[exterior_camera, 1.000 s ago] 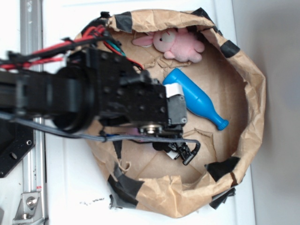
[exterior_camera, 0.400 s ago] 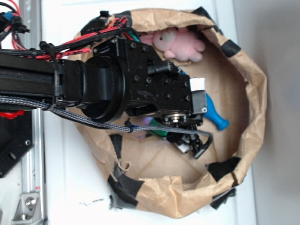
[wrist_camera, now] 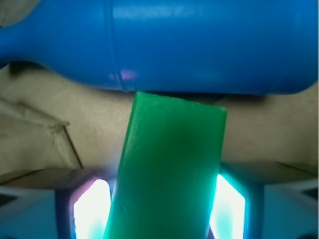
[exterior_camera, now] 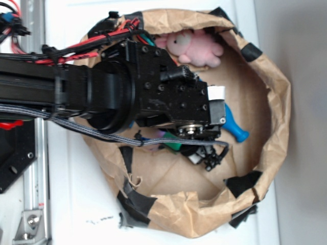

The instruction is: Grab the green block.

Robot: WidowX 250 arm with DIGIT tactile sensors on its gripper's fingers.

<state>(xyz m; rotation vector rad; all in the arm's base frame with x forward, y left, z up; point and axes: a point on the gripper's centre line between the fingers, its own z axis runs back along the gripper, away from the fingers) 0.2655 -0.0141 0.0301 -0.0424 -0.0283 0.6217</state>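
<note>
The green block [wrist_camera: 169, 164] fills the middle of the wrist view, slightly tilted, standing between my two bright pads [wrist_camera: 92, 209]. My gripper [wrist_camera: 159, 211] is shut on it, and both pads lie against its sides. In the exterior view only a small green patch of the block [exterior_camera: 173, 145] shows under the black wrist, left of the gripper [exterior_camera: 207, 159]. The arm hides the rest of the block.
A blue bottle-shaped toy [wrist_camera: 199, 45] lies just beyond the block's far end; only its neck [exterior_camera: 236, 130] shows past the wrist. A pink plush [exterior_camera: 196, 48] rests at the back. All sit in a crumpled brown paper bowl [exterior_camera: 278, 102] with black tape.
The arm has swung right over the blue toy and now covers most of it. The fingers have drawn closer together around the green block since the last frame.
</note>
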